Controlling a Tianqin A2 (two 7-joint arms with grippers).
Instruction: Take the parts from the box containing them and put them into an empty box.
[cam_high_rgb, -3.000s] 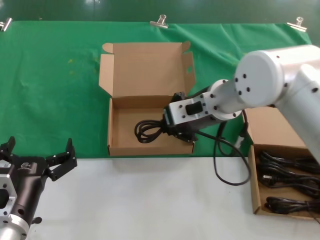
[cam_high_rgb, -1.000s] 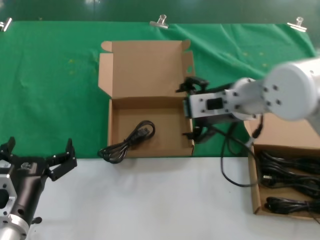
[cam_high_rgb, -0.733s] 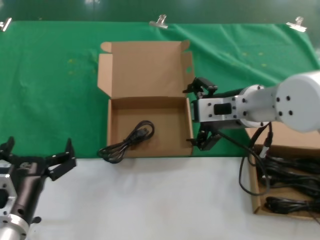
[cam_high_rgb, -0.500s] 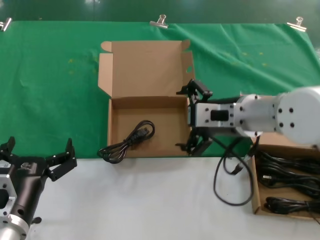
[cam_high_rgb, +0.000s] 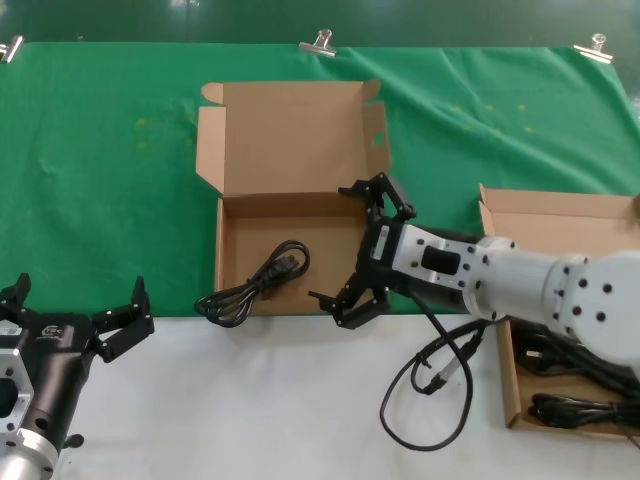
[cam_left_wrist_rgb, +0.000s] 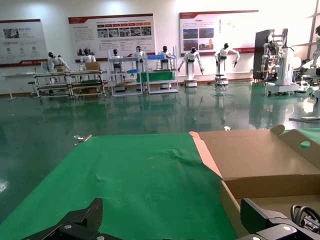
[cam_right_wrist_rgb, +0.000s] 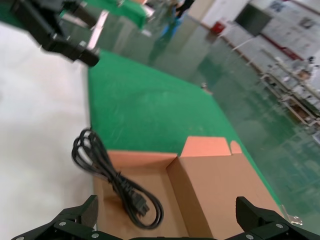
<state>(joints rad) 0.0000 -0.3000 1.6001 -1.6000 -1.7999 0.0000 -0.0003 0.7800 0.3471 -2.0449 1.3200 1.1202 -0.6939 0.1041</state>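
Observation:
The empty box (cam_high_rgb: 232, 215), its tall lid with ear flaps, stands open at mid table. One black cord (cam_high_rgb: 262, 280) lies with its plug end in the tray and its loop draped over the front left wall. My right gripper (cam_high_rgb: 330, 243) is open and empty, over the tray's right front part; its wrist view shows the cord (cam_right_wrist_rgb: 114, 181) below its gripper (cam_right_wrist_rgb: 167, 226). The box containing the parts (cam_high_rgb: 560, 215) is at the right, with cords (cam_high_rgb: 575, 410) partly hidden by my arm. My left gripper (cam_high_rgb: 80, 295) is open, parked at the front left.
The thick black arm cable (cam_high_rgb: 430, 400) loops on the white table between the two boxes. A green cloth (cam_high_rgb: 100, 150) covers the back half, held by clips. The left wrist view shows its gripper (cam_left_wrist_rgb: 170, 231), the cloth and the box lid (cam_left_wrist_rgb: 260, 160).
The cord, in the tray at my right gripper 3 s ago, now lies released over the front left wall. My right gripper drew back right, then swung over the tray's right front.

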